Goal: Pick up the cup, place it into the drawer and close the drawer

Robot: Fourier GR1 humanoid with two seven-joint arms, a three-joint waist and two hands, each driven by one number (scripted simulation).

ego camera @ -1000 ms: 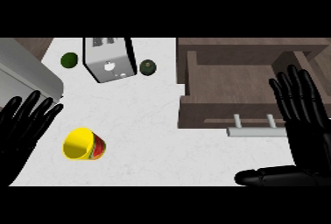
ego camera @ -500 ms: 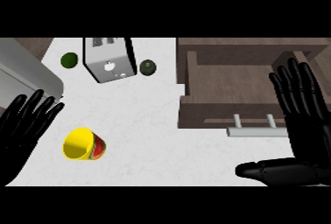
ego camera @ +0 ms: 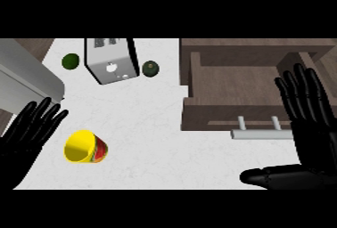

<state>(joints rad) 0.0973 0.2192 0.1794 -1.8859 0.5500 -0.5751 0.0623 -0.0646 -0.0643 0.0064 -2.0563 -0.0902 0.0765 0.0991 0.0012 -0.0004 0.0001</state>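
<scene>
At the left edge of the white bench we see our left robot hand, fingers straight and spread, holding nothing. Just right of it the yellow cup stands upright, apart from the fingers. Farther back stand a toaster and two dark green fruits. The wooden drawer is open, its handle facing us. Our right robot hand hangs over it, fingers straight and empty.

A yellow cup stands upright on the white surface, just beside the open left hand. The open right hand hangs over the open wooden drawer. A toaster stands behind.
</scene>
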